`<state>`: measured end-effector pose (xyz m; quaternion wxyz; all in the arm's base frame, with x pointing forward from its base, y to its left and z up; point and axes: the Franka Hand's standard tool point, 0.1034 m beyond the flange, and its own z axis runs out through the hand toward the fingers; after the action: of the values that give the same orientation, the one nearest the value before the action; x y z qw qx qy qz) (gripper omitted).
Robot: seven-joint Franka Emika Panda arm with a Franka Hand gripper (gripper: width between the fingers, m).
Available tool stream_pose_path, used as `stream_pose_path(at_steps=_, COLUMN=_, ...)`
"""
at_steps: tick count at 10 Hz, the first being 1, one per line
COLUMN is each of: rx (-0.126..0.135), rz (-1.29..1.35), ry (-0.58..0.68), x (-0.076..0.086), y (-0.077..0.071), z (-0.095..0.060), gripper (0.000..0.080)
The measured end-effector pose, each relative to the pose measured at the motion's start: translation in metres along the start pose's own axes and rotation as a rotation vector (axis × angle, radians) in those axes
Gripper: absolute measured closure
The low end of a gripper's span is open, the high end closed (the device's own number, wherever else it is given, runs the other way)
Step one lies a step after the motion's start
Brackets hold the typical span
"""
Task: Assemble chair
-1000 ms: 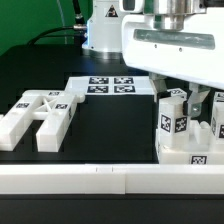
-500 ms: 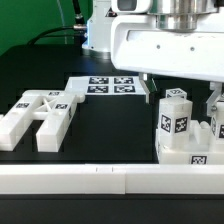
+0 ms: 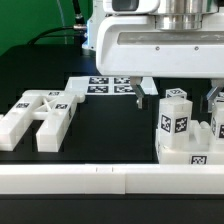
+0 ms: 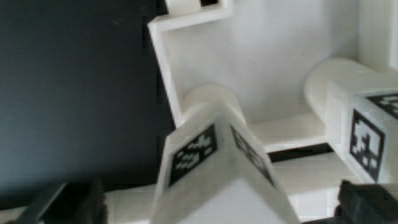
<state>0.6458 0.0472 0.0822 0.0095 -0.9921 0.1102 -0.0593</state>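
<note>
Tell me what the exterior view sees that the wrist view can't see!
Only the exterior view shows the H-shaped frame lying apart on the black table, the marker board behind it, and the white rail in front. Only the wrist view gives a close look down between the dark fingertips, with the tags big and near. Both show the open gripper above the tagged chair blocks, holding nothing.

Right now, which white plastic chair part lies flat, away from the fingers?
The glossy white H-shaped frame, at the exterior view's left; the upright tagged blocks cluster at right, under the fingers.
</note>
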Motion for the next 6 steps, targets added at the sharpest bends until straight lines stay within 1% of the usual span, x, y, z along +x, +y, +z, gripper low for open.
stream_pose_path(at_steps=3, rx=-0.001, rz=-0.234, ry=0.000, x=-0.0003, y=0.0000, z=0.0002, gripper=0.0151)
stream_pose_path(at_steps=6, rx=-0.016, rz=-0.452, ry=0.000, x=0.0007, y=0.0014, z=-0.0002, gripper=0.0151)
